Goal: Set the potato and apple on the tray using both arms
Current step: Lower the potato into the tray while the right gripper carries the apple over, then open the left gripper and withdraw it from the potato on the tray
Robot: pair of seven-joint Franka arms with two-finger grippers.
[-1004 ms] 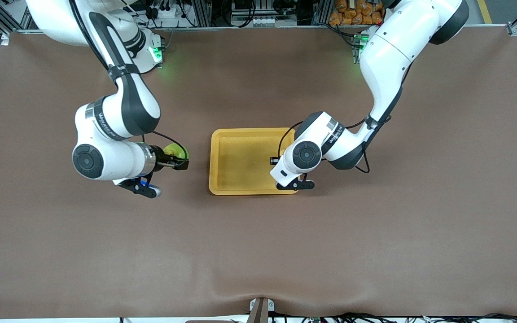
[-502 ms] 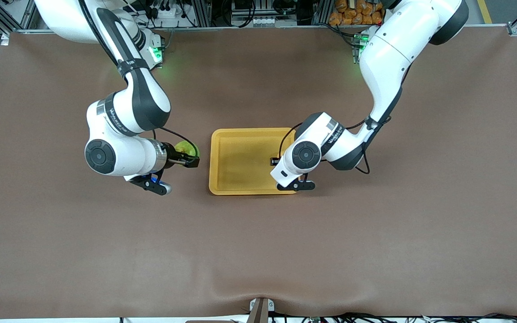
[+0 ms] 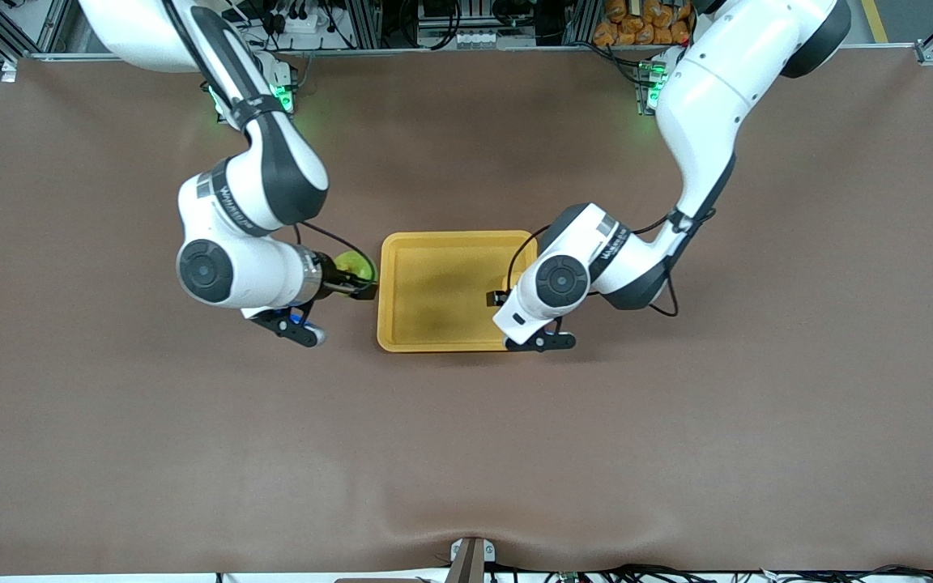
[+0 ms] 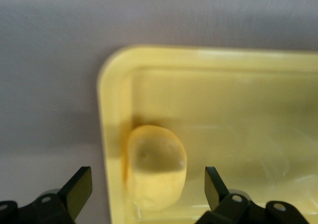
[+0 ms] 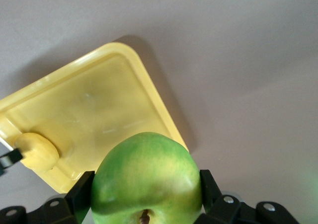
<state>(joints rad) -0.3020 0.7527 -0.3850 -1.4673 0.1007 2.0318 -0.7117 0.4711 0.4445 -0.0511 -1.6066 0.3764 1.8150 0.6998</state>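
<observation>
Potato [image 4: 155, 167] hugs tray [image 4: 112, 134] rim — apple [image 5: 146, 179] outside

Left arm [image 3: 701, 121] bent at elbow, wrist angled down, left gripper [image 4: 144, 194] jaws spread wide, nothing held. Right arm [image 3: 256, 194] folded, wrist turned sideways, right gripper [image 5: 146, 194] jaws clamped.

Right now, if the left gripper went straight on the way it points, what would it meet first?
Probably the potato. The left gripper hangs open over the tray, its fingers either side of the potato lying by the middle of a short tray side. Depth is unclear, but nothing else shows in that line.
</observation>
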